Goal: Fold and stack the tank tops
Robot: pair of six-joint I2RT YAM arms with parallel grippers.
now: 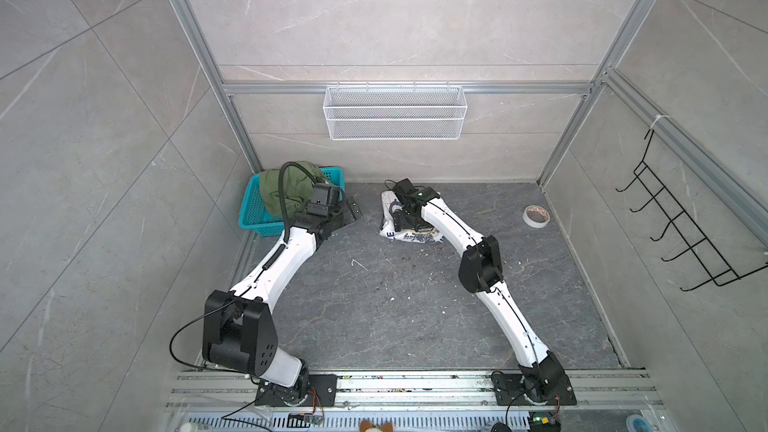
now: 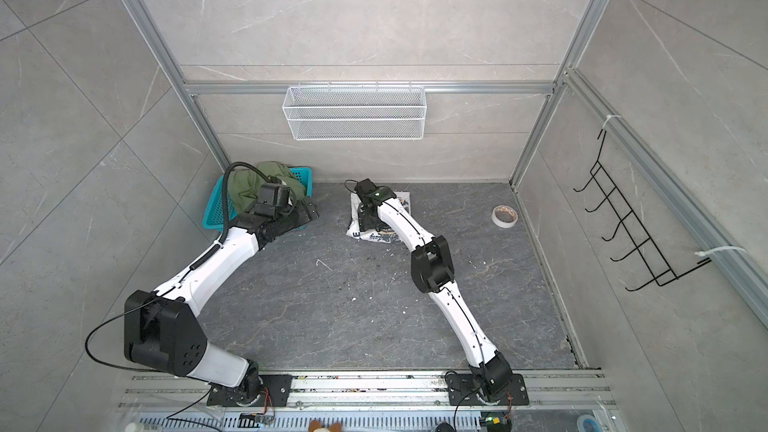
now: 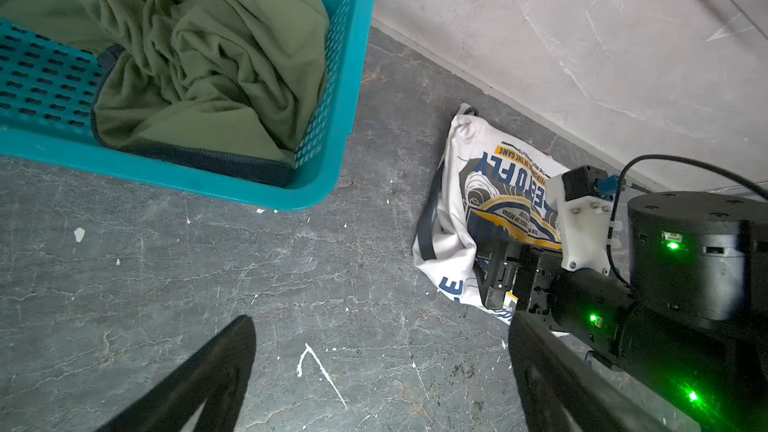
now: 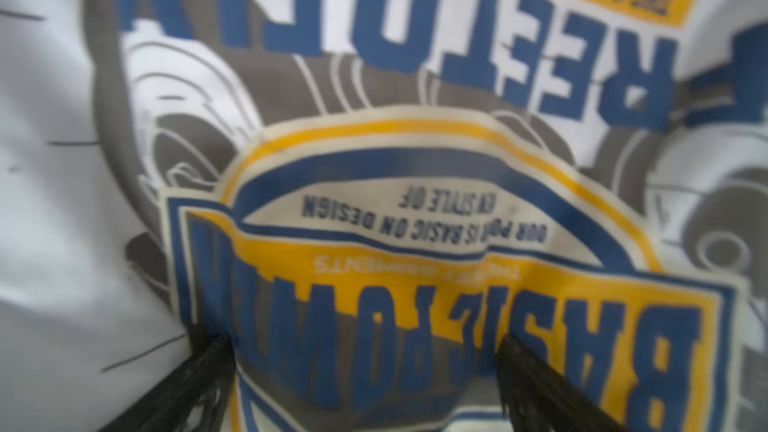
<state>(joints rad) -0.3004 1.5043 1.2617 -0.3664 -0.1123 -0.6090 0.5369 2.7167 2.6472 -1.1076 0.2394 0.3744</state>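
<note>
Currently I am holding my right pincer (image 4: 361,340) wide open, empty, tips seemingly touching the folded white dark-trimmed cloth tank top (image 3: 453,209) on grey floor (image 3: 208,284); left pincer (image 3: 380,322) gaping empty; crumpled olive-green tank top (image 3: 208,56) lying in teal plastic basket (image 3: 353,76).

A teal perforated plastic basket (image 1: 253,218) sits in the bench's (image 1: 415,305) back left corner. A roll of white tape (image 1: 530,221) lies near the right edge, well apart from it. White flecks dot the dark marbled surface. A white mesh basket (image 1: 395,112) hangs on the back wall, and a black wire hook rack (image 1: 685,214) on the right wall.
</note>
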